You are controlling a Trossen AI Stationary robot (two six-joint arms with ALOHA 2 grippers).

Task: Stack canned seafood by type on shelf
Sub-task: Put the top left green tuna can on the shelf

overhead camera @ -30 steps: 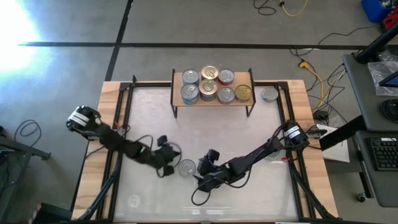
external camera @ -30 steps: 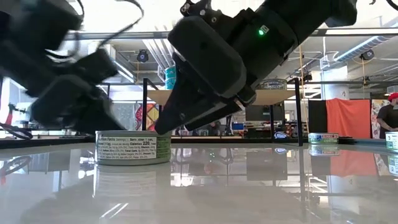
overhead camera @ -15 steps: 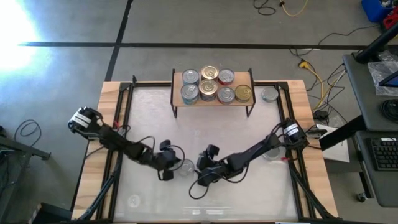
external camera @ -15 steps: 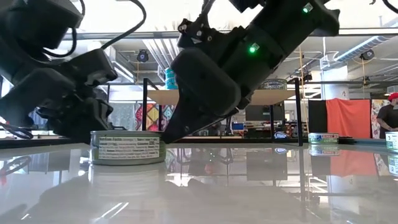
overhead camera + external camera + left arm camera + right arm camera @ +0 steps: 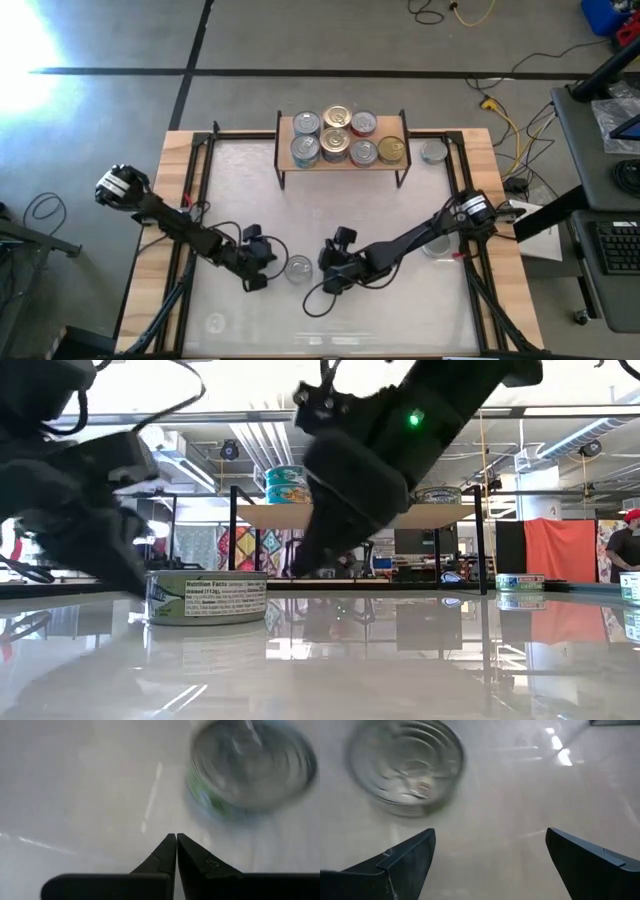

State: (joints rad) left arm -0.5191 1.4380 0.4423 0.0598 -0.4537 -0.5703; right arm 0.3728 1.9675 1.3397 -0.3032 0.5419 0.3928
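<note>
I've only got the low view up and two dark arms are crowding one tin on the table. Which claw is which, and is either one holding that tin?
Observer: From above, the left claw is on the tin's left side and the right claw on its right. Neither holds it.
Operator: Are the claws open?
Observer: The left claw is shut, as its wrist view shows, fingertips pressed together short of the tin. The right claw is open, fingers spread wide with the tin ahead of them.
Operator: What's on the shelf?
Observer: The high view shows seven tins on the shelf; a gold-topped tin sits in the middle at the back.
</note>
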